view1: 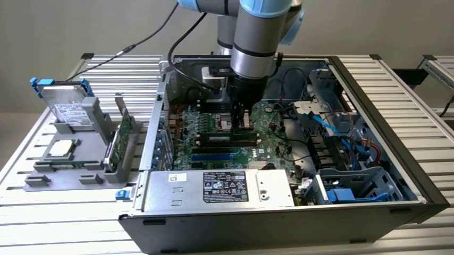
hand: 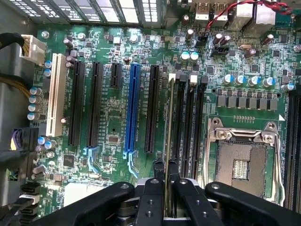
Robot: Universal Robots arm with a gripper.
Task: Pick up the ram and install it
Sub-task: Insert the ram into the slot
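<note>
We see the gripper clamped narrow on the ram, which stands edge-on between its fingers. The ram lines up along the black memory slots beside the open processor socket; we cannot tell whether it is seated. From the exterior view's left, we find a gray tray with a hard drive, a silver processor chip and a bracketed green card. Next comes the open computer case, with the motherboard and power supply inside.
</note>
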